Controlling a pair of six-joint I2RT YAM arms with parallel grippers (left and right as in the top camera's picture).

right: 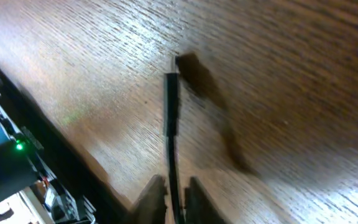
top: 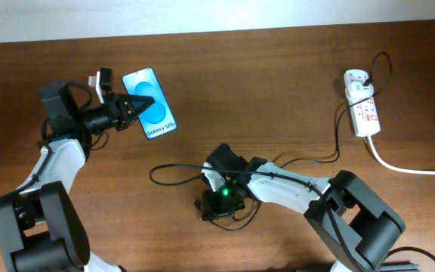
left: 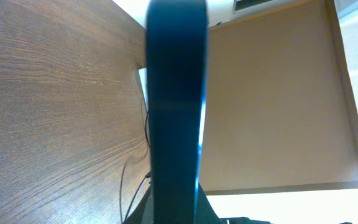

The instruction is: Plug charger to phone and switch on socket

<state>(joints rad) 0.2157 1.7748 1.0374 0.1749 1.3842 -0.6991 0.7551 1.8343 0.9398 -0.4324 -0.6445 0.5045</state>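
My left gripper (top: 129, 108) is shut on the phone (top: 151, 103), a blue-screened smartphone at the table's left rear. In the left wrist view the phone (left: 176, 106) shows edge-on as a dark upright bar between the fingers (left: 176, 214). My right gripper (top: 220, 204) sits low over the front middle of the table. In the right wrist view its fingers (right: 174, 199) are closing on the thin black charger cable, and the plug tip (right: 171, 102) sticks out ahead just above the wood. The charger cable (top: 308, 160) runs right to the white socket (top: 362, 106).
The socket's thick white cord (top: 406, 168) runs off the right edge. A loop of the right arm's own cable (top: 168, 168) hangs left of the right gripper. A pale wall borders the table's far edge (top: 217, 30).
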